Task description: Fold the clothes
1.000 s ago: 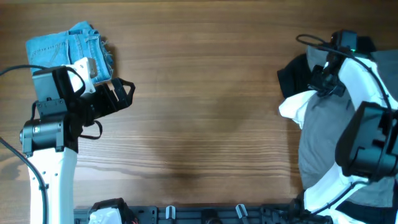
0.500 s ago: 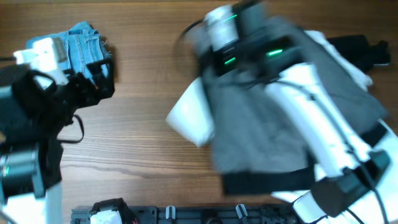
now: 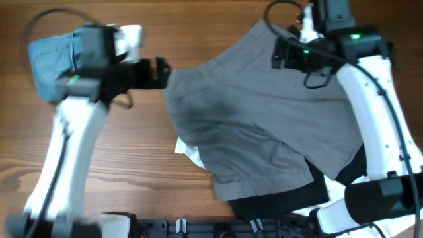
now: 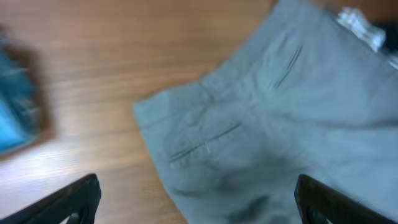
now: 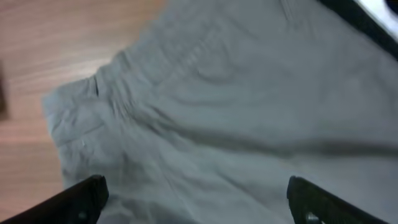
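Note:
Large mid-grey shorts (image 3: pixel 264 132) lie spread and rumpled across the middle and right of the table, waistband toward the far left. My right gripper (image 3: pixel 285 56) hovers over their far edge, open, nothing between its fingers (image 5: pixel 81 200); its wrist view is filled with grey cloth (image 5: pixel 236 112). At the shorts' left corner my left gripper (image 3: pixel 158 71) is open above the cloth edge (image 4: pixel 261 130), its fingers (image 4: pixel 74 202) wide apart. Light-blue denim shorts (image 3: pixel 49 56) lie folded at the far left. A white garment (image 3: pixel 188 151) and a black one (image 3: pixel 277 206) poke out from under the grey shorts.
Bare wood shows left of the grey shorts and along the near left (image 3: pixel 139 172). A black rail with clips (image 3: pixel 198 228) runs along the near edge. The right arm's white links (image 3: pixel 377 112) cross above the shorts' right side.
The right arm swept the grey shorts from the right-hand pile to the table's middle and opened, letting go. The left arm swung up and right to the shorts' left corner.

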{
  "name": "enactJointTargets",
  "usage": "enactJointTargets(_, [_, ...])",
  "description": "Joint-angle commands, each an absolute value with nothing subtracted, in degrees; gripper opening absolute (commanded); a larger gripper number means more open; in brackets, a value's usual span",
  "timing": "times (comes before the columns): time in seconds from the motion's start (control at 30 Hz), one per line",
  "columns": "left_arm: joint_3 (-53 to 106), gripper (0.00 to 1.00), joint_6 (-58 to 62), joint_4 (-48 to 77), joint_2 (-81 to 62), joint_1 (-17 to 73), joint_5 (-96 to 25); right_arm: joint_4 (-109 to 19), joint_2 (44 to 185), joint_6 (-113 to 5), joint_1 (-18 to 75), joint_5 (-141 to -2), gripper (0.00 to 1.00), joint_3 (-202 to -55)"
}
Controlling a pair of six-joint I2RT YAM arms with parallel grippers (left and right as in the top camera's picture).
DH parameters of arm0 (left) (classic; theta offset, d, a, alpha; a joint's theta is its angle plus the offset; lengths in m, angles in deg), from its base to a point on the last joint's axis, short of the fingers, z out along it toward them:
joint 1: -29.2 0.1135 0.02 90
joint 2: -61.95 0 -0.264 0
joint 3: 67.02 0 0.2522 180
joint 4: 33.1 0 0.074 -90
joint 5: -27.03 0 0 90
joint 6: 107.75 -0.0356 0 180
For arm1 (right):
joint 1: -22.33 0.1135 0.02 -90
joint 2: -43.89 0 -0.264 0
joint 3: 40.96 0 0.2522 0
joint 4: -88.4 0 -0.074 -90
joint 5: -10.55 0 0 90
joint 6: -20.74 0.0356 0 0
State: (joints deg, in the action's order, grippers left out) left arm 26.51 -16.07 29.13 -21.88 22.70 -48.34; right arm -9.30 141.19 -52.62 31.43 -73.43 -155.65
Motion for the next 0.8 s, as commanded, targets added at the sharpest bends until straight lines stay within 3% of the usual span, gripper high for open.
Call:
enactJointTargets(0.0, [26.68,1.00,-21.82,21.63,-36.37,19.99,-50.37,-5.68,140.78,-52.62,27.32,-68.29,0.97,-156.48])
enactJointTargets(0.27, [26.68,1.00,-22.04,9.79,-56.74,19.97,-44.54,-3.67,140.97,-54.10,26.42,-68.22,1.00,-156.44])
enactJointTargets(0.33, [26.68,0.94,-21.95,9.31,-57.44,19.97,-44.27,-3.62,141.06,-54.10,26.42,-68.25,1.00,-156.39])
enactJointTargets(0.4, [26.68,0.67,-21.78,9.09,-57.37,19.99,-42.04,-3.71,141.08,-54.08,26.42,-68.60,1.00,-156.37])
enactJointTargets(0.47, [27.31,0.06,-21.12,10.29,-56.00,20.23,-34.81,-3.64,141.47,-53.14,26.42,-69.65,1.00,-156.33])
enactJointTargets(0.6, [37.46,0.04,-16.49,14.07,-46.82,21.19,-21.59,-4.65,142.04,-49.32,25.03,-75.22,1.00,-152.22])
enactJointTargets(0.77, [44.34,0.04,-15.35,13.42,-30.05,21.17,-32.69,-11.12,142.04,-49.91,17.79,-71.22,1.00,-140.20])
